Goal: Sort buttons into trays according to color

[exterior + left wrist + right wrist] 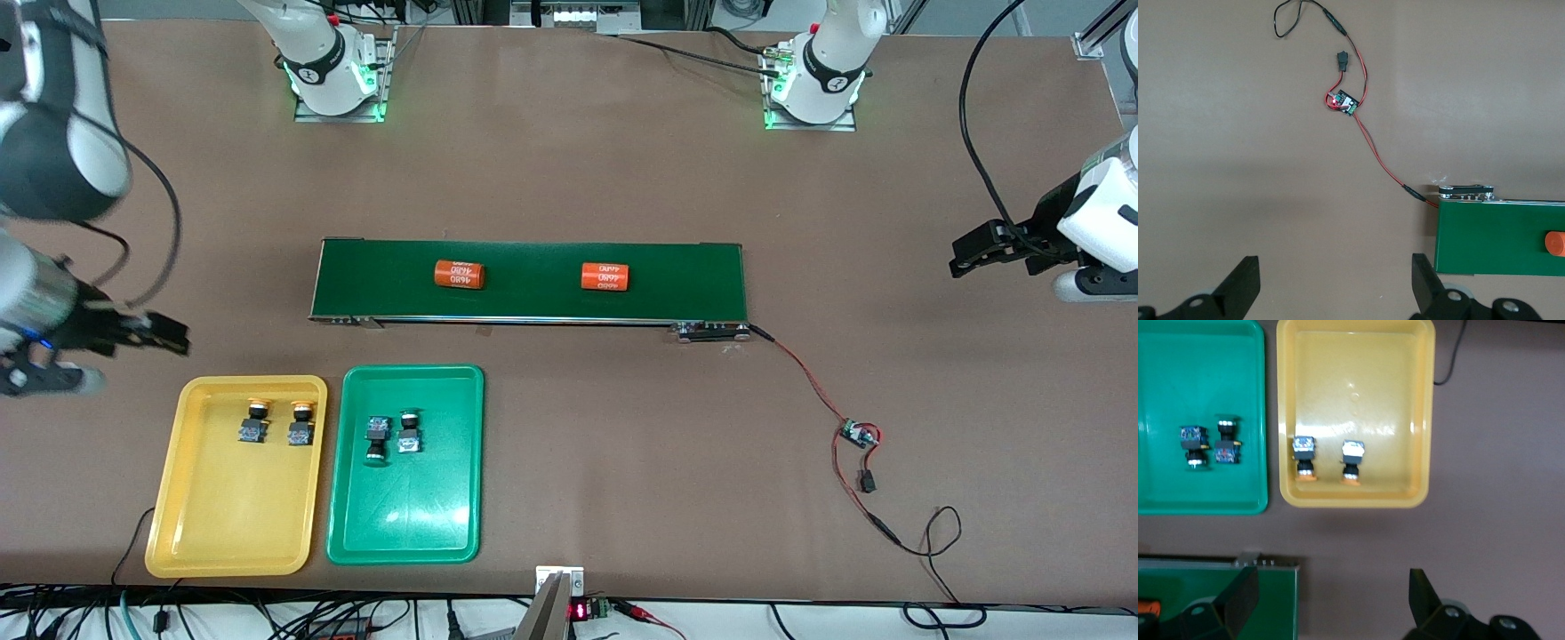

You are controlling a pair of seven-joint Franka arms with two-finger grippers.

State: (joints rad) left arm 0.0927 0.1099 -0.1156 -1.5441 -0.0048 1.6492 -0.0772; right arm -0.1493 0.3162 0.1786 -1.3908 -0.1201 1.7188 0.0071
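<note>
i see both grippers empty with their fingers spread wide. my right gripper (pixel 173 338) hangs over bare table at the right arm's end, just above the shallow yellow plastic tray (pixel 191 516). two yellow-capped black push-button switches (pixel 255 420) lie side by side in that tray. the shallow green plastic tray (pixel 404 524) sits just beside it, holding two green-capped black push-button switches (pixel 377 438) touching each other. my left gripper (pixel 965 253) waits over the table at the left arm's end. two orange cylinders with white print (pixel 459 274) rest well apart on the long dark-green conveyor belt (pixel 533 302).
</note>
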